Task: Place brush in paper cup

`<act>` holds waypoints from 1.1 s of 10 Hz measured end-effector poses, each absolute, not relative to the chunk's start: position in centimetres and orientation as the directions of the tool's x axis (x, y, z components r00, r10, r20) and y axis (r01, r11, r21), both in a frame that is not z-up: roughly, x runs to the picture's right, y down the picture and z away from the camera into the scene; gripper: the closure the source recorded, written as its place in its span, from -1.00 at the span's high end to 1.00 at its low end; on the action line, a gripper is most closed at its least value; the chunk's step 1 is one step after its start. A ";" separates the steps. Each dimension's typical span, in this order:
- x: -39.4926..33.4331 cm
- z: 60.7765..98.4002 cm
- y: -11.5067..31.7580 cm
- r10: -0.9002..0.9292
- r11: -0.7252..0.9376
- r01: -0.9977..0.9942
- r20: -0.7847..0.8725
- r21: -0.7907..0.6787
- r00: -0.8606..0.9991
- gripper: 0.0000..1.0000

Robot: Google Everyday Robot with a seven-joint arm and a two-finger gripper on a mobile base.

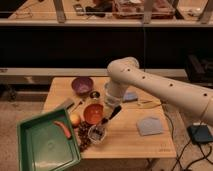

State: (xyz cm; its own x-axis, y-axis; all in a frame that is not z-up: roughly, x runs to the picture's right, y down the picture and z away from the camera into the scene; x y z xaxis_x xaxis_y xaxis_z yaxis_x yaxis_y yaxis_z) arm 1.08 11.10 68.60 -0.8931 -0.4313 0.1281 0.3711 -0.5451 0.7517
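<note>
Behind my wooden surface (125, 135) runs a dark wall with a long shelf of clutter above it, and the room is dim.

On that surface the brush (111, 115) leans slanted between my opening jaws, with the black handle up and the head pointing down and left to the paper cup (97, 133). My gripper (114, 108) is just over the front part of the surface, to the right of the orange bowl (93, 113). I judge that my jaws are letting go of the handle of the brush, near its upper end. The lower end of the brush seems to be at the rim of the cup or already a little inside; I cannot tell which.

I think the brush is light and stiff, so it will not bend, but the slim handle is smooth and may turn between my jaws. Holding it on the handle, away from the head, was right, because the head had to go in first. The cup is also light and it may tip over if the long handle leans hard on the rim.

Around the cup, some dark small things (83, 135) lie just beside it on the left. Further left are a round fruit (75, 119) and the green tray (46, 142) with an orange thing in it. A purple bowl (82, 85) stands at the back, well apart.
</note>
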 end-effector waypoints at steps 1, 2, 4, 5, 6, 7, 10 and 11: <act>1.1 68.6 11.1 -0.432 -0.545 0.372 0.129 0.752 -0.893 -0.22; 1.1 68.6 11.1 -0.432 -0.545 0.372 0.129 0.752 -0.893 -0.01; 1.1 68.6 11.1 -0.432 -0.545 0.372 0.129 0.751 -0.893 0.43; 1.2 68.6 11.1 -0.432 -0.545 0.372 0.129 0.751 -0.893 0.57; 1.2 68.6 11.1 -0.432 -0.545 0.372 0.129 0.751 -0.893 0.60; 1.1 68.6 11.1 -0.431 -0.545 0.372 0.129 0.752 -0.893 0.60; 1.0 68.6 11.1 -0.429 -0.546 0.369 0.127 0.752 -0.894 0.60; 1.0 68.6 11.1 -0.429 -0.546 0.369 0.127 0.752 -0.894 0.60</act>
